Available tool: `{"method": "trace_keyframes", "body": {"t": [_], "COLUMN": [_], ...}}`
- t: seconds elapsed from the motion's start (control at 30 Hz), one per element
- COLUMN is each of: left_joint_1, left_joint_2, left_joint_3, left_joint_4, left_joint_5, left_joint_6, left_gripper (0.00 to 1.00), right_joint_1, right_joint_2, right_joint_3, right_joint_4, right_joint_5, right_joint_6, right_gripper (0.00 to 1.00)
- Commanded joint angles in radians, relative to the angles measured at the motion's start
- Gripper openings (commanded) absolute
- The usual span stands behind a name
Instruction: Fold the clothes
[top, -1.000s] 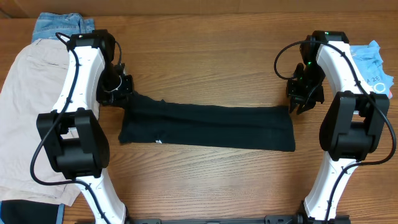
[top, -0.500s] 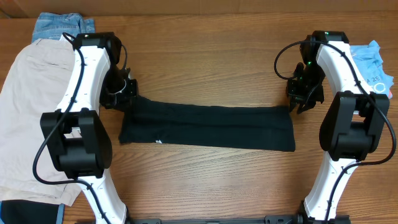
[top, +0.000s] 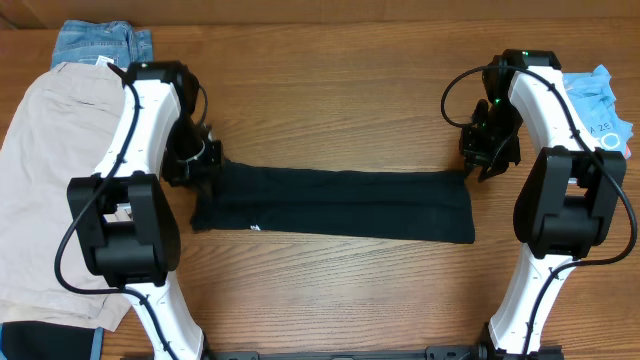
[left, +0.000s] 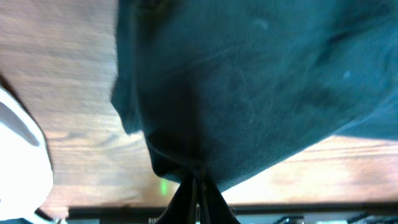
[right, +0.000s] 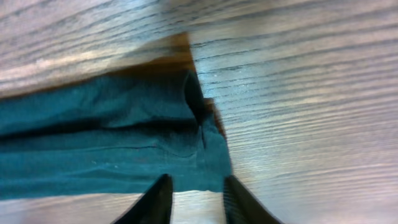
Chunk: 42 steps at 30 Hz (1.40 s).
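- The left tool (top: 203, 163) is clamped shut on the black T-shirt (top: 340, 205), pinching a bunch of cloth at its upper-left corner. In the left wrist view the fabric gathers to a point between the closed fingers at the bottom centre of the frame.
- The right tool (top: 490, 168) has its fingers parted with nothing between them, just above the shirt's upper-right corner. In the right wrist view the cloth's end lies flat on the surface (top: 330, 100), just ahead of the two fingertips.
- Between both tools, the shirt is a long narrow band across the middle of the overhead frame. Its long axis runs left to right, with one short end at each tool.
- As I judge it, the coming fold turns on that axis: one end has to travel along the band toward the other. The left arm has its end in hand, while the right arm would need to close on its corner first.
- At the left edge of the overhead frame lie beige shorts (top: 45, 170) and blue denim (top: 95, 42), and at the upper right a light-blue tee (top: 600, 105), all apart from the band.
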Motion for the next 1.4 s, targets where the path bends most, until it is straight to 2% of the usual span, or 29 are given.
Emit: {"method": "trace_keyframes", "body": {"t": [0.0, 0.07, 0.1, 0.27, 0.37, 0.47, 0.57, 0.9, 1.37], "left_joint_1": [-0.019, -0.021, -0.02, -0.02, -0.02, -0.02, -0.024, -0.027, -0.027], "left_joint_2": [-0.014, -0.014, -0.014, -0.014, -0.014, -0.014, -0.014, -0.014, -0.014], "left_joint_3": [-0.055, -0.075, -0.077, -0.073, -0.073, -0.072, -0.072, -0.076, -0.077], "left_joint_4": [0.005, 0.022, 0.024, 0.015, 0.015, 0.076, 0.158, 0.266, 0.288], "left_joint_5": [-0.011, -0.014, -0.014, -0.025, -0.048, -0.045, -0.01, -0.002, 0.01], "left_joint_6": [0.015, 0.014, 0.014, 0.015, 0.014, 0.013, 0.014, -0.013, -0.012], "left_gripper": [0.07, 0.17, 0.18, 0.2, 0.19, 0.18, 0.18, 0.21, 0.24], "right_joint_1": [-0.006, -0.007, -0.007, -0.007, -0.007, -0.009, -0.016, -0.085, -0.097], "right_joint_2": [-0.016, -0.016, -0.016, -0.016, -0.016, -0.016, -0.016, -0.016, -0.016], "right_joint_3": [-0.007, -0.007, -0.007, -0.007, -0.007, -0.007, -0.007, -0.146, -0.303], "right_joint_4": [0.005, 0.006, 0.006, 0.006, 0.005, 0.008, 0.015, 0.088, 0.174], "right_joint_5": [0.005, 0.005, 0.005, 0.005, 0.005, -0.055, -0.128, -0.201, -0.274], "right_joint_6": [-0.003, -0.003, -0.003, -0.004, -0.008, -0.077, -0.145, -0.19, -0.183], "right_gripper": [0.38, 0.41, 0.43, 0.54, 0.56, 0.57, 0.62, 0.62, 0.61]}}
